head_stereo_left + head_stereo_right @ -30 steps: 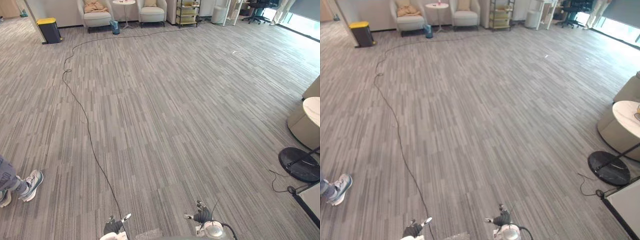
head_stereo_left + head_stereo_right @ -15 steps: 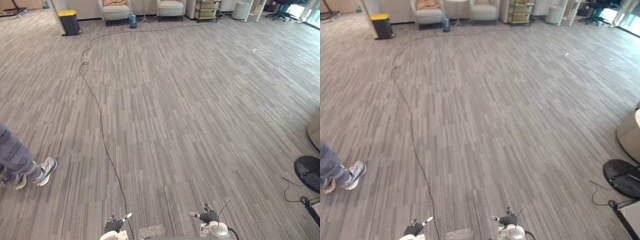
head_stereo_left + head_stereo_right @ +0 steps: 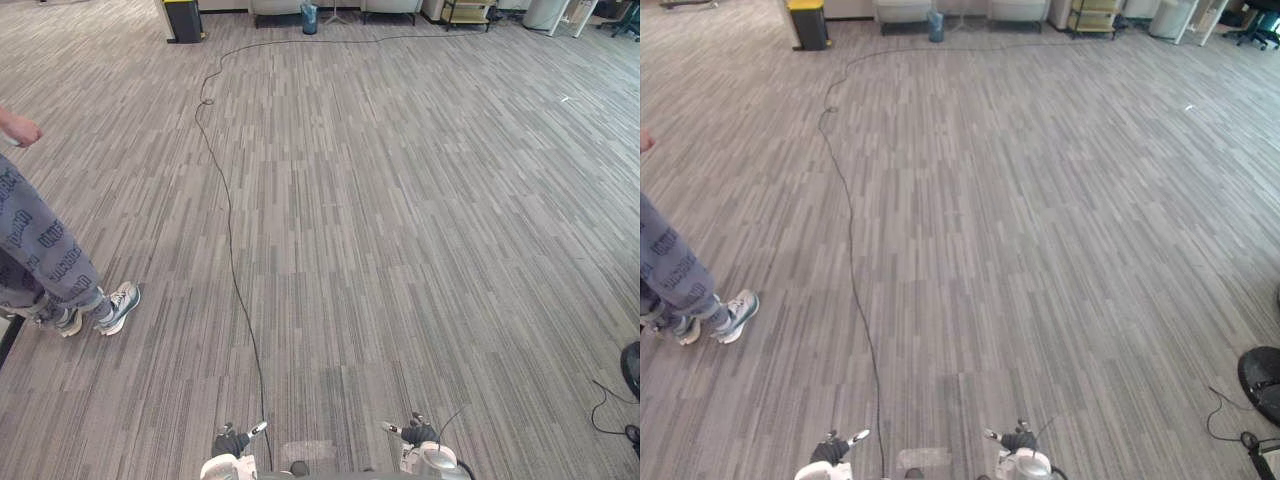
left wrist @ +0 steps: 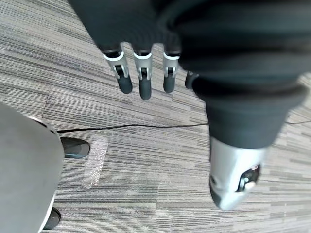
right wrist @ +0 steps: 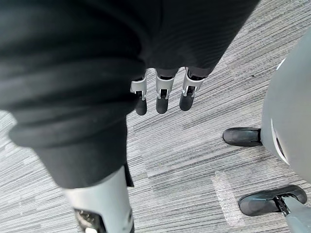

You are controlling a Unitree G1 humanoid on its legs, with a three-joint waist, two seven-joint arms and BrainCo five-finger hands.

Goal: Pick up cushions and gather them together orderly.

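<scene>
My left hand (image 3: 230,441) hangs low at my left side, and in the left wrist view its fingers (image 4: 140,80) point straight down at the striped grey carpet with nothing in them. At my right side the right hand (image 3: 419,434) hangs the same way. Its fingers (image 5: 163,97) are straight and hold nothing.
A person (image 3: 42,250) in patterned trousers and grey shoes stands on the carpet at the left. Far ahead stand a dark bin with a yellow lid (image 3: 807,18), two pale armchairs (image 3: 902,9) and a shelf unit (image 3: 1095,14). A black round stand base (image 3: 1264,381) lies at the right.
The camera has turned and tipped down, so the far chairs and bin sit at the top edge. The person shows more fully at the left. Both hands hang as before.
</scene>
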